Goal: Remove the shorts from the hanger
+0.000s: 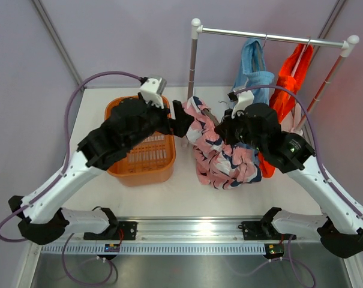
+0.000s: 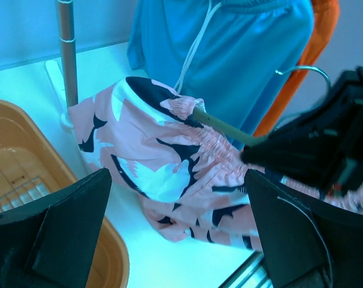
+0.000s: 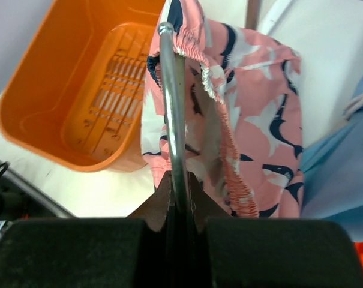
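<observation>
The pink shorts (image 1: pixel 220 155) with a navy-and-white pattern hang on a hanger held above the table's middle. My right gripper (image 1: pixel 228 128) is shut on the hanger's metal wire (image 3: pixel 172 102), and the shorts' elastic waistband (image 3: pixel 220 114) drapes over it. My left gripper (image 1: pixel 182 122) is wide open just left of the pink shorts (image 2: pixel 169 162); its fingers (image 2: pixel 61 234) point towards the cloth without touching it. The light blue shorts (image 1: pixel 253 71) and the orange shorts (image 1: pixel 291 77) hang on the rail (image 1: pixel 271 37) behind.
An orange slotted basket (image 1: pixel 118 165) stands on the table at the left, under my left arm. The rack's metal posts (image 1: pixel 193 57) rise at the back. The right arm (image 2: pixel 325 144) fills the right side of the left wrist view.
</observation>
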